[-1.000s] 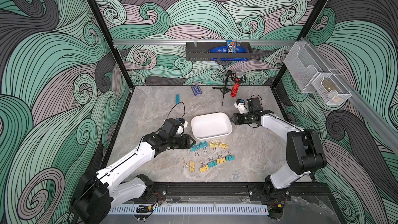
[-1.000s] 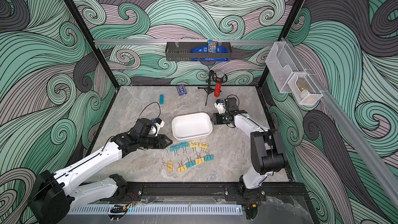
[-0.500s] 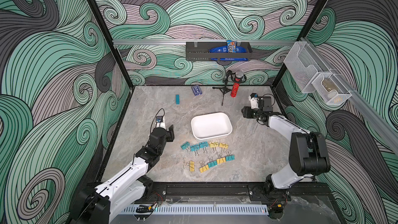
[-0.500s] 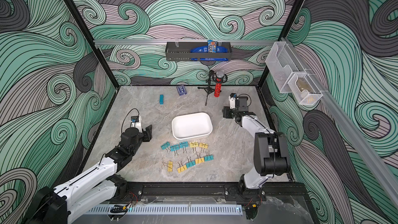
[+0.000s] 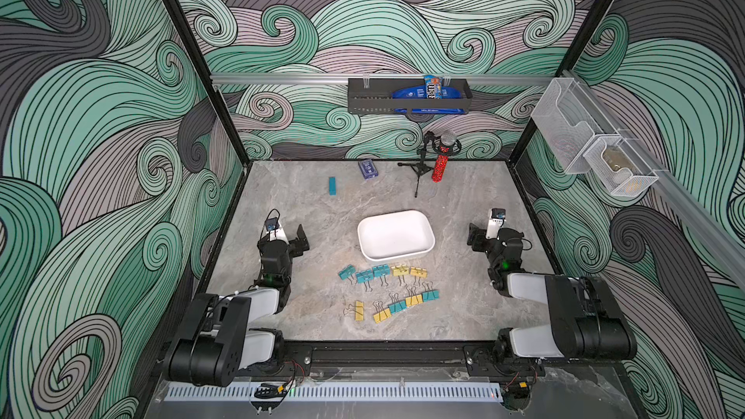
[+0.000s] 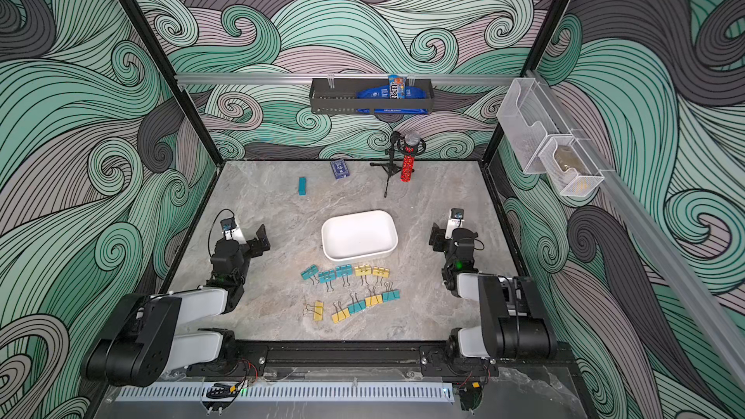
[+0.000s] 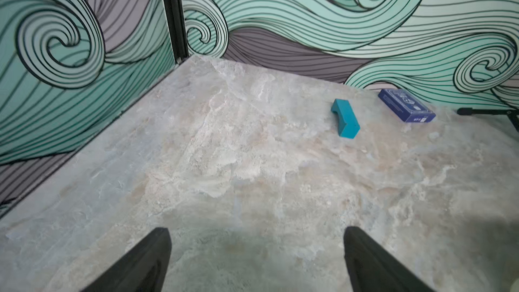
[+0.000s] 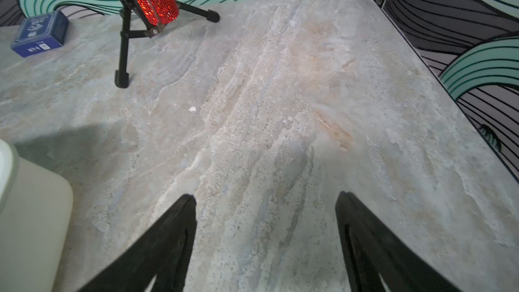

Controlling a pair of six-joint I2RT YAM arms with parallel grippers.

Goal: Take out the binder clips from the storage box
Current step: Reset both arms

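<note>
Left gripper (image 7: 257,233) and right gripper (image 8: 265,196) pulled back, now flanking white shallow plastic storage box (image 5: 399,255), both spread open, empty. Teal and yellow wire-handled binder clips (image 5: 387,288) lie on surface (image 5: 463,316) just in front of box; box looks empty. Risk: flat teal block (image 5: 331,186) behind box mistaken for clip.

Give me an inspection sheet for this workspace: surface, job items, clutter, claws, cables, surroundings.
Surface: marble-look tabletop; no spills seen.
Job's things: ten binder clips, teal and yellow, lie on the tabletop in front of the storage box; the box looks empty.
Clutter: teal block, blue card box and red microphone on a tripod, all near the back wall.
Claws: left claw and right claw both open and empty, either side of the box.
Cables: black cable loops above the left arm's wrist, clear of the clips.
Surroundings: black wall tray holding snack packets; clear mesh bins on the side wall.
</note>
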